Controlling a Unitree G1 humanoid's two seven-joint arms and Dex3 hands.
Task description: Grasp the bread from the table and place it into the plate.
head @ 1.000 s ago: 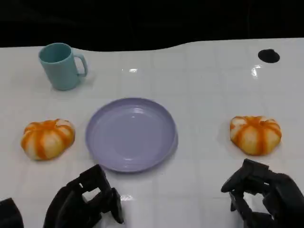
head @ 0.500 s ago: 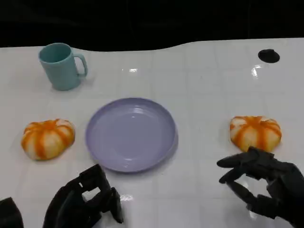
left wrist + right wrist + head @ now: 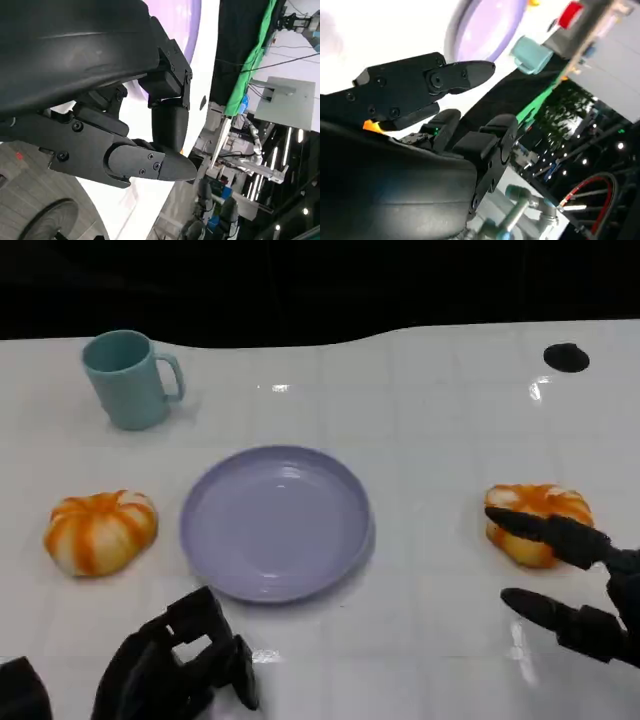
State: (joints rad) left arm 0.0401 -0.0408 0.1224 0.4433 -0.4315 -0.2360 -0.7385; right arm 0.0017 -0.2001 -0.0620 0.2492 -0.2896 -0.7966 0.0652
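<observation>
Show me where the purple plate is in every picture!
Head view: the purple plate sits mid-table, between two breads.
Left wrist view: a purple patch past the left hand at the picture's top.
Right wrist view: it is up top, beside the teal mug.
Shared landmark: the white table.

left hand point(image 3: 125, 135) (curled, empty), plate point(image 3: 187, 22)

left hand point(image 3: 180, 665): low, fingers curled in, holding nothing | right hand point(image 3: 575, 580): fingers point(image 3: 545, 530) spread apart and stretched forward, holding nothing
</observation>
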